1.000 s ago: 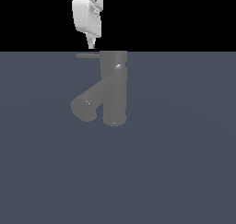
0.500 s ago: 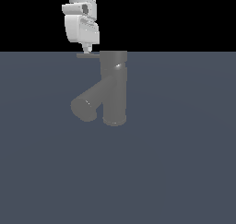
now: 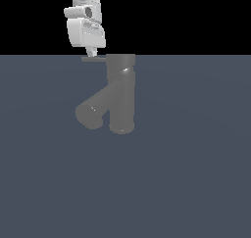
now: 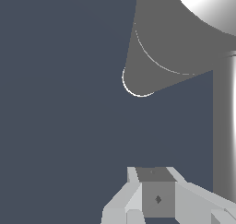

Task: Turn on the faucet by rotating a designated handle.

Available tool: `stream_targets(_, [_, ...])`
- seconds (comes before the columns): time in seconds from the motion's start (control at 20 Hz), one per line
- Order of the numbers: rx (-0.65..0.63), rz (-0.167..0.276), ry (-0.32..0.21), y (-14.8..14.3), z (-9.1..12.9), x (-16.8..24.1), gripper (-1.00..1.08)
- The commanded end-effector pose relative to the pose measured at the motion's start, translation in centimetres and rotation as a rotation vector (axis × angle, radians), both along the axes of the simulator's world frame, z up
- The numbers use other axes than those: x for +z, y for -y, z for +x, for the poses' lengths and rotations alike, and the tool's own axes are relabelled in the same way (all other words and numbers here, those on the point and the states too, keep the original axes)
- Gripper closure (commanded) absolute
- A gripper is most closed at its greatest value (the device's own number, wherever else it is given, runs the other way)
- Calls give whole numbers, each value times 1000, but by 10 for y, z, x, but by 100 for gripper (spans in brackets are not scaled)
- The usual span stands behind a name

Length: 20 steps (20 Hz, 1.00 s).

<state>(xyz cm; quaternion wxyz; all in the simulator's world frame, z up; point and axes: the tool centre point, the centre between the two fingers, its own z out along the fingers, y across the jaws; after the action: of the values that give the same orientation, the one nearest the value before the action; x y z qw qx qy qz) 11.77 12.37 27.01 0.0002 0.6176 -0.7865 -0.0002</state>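
Your arm came straight down from above, the hand [image 3: 91, 52] pointing at the desk [image 3: 186, 173]; its fingers sat together; the handle [image 3: 94, 59] lay just under its tip, jutting toward the exterior view's left from the top of the faucet [image 3: 121, 92], which stood upright on the desk.

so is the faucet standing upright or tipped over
Upright. The dull grey metal faucet stands vertically on the blue-grey floor, its thick spout angling down toward the exterior view's left.
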Motion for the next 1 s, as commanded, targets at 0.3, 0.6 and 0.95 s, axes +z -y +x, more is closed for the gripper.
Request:
stream_targets(0.3, [0,0,0,-3,-17,0,108])
stream_targets(0.6, [0,0,0,-6,-31,0,108])
stream_targets(0.95, [0,0,0,-9,-48,0,108])
